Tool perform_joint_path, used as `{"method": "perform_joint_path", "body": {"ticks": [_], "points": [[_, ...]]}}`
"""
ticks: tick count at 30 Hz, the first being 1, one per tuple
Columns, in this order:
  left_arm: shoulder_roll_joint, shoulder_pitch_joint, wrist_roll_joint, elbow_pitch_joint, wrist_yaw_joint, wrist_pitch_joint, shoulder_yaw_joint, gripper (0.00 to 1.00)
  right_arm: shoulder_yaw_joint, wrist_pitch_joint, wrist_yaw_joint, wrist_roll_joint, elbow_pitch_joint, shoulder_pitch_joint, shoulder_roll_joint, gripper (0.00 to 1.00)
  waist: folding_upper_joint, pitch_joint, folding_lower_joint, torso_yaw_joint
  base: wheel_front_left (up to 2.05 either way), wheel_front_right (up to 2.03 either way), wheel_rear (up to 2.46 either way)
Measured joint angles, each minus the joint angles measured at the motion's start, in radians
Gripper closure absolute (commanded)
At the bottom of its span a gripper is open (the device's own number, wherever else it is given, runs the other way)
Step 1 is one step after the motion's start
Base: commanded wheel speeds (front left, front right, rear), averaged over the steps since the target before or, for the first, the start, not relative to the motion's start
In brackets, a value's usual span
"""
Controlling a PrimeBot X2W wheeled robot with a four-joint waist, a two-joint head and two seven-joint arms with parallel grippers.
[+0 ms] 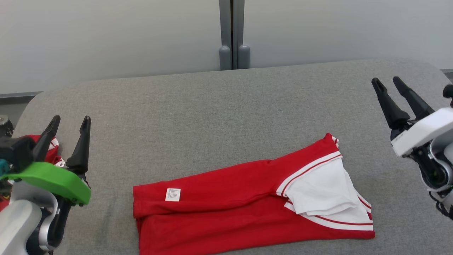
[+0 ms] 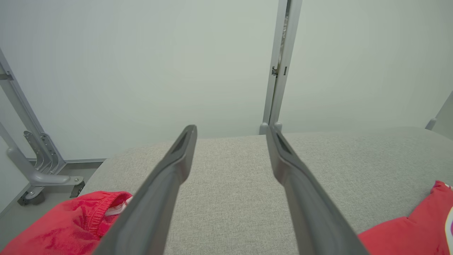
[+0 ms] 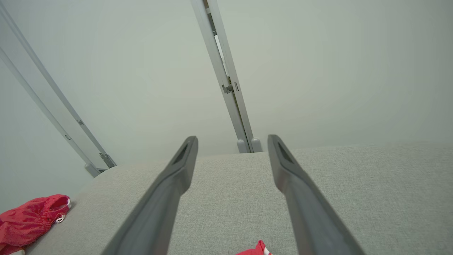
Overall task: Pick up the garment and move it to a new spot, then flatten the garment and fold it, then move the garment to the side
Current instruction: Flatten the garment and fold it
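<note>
surface: grey fabric-covered table (image 1: 198, 106) | on it: folded red garment (image 1: 226, 209) near front | crumpled red cloth (image 2: 70, 219) at left edge

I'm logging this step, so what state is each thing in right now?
Red garment: folded, lying flat on the grey surface, untouched.
Second red garment: crumpled at the surface's left edge.
Left tool: open, empty.
Right tool: open, empty.

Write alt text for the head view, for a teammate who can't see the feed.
A red garment with white trim lies on the grey table, near its front edge, touched by neither gripper. The left gripper at lower left and the right gripper at the right edge are open. More red cloth lies behind the left gripper.
</note>
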Motion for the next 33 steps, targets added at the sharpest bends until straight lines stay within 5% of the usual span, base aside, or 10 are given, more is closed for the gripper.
{"method": "perform_joint_path", "body": {"ticks": [6,12,23,33], "points": [[-0.044,0.143,0.042,-0.063,0.07,-0.038,0.091,0.0,-0.236,-0.001,0.0,-0.171,-0.056,0.233,0.116,0.0,0.0,-0.003,0.0,0.008,0.0,0.0,0.0],[-0.206,0.308,0.214,-0.127,0.073,-0.043,0.302,0.0,-0.381,-0.001,0.0,-0.323,-0.092,0.417,0.23,0.0,0.0,0.002,0.0,0.017,0.0,0.0,0.0],[-0.495,0.472,0.477,-0.085,-0.085,-0.043,0.511,0.0,-0.508,-0.001,0.0,-0.549,-0.098,0.53,0.379,0.0,0.0,0.011,0.0,0.022,0.0,0.0,0.0],[-0.602,0.465,0.576,-0.005,-0.212,-0.043,0.595,0.0,-0.509,0.033,0.0,-0.604,0.011,0.471,0.388,0.0,0.0,0.03,0.0,0.028,0.0,0.0,0.0]]}}
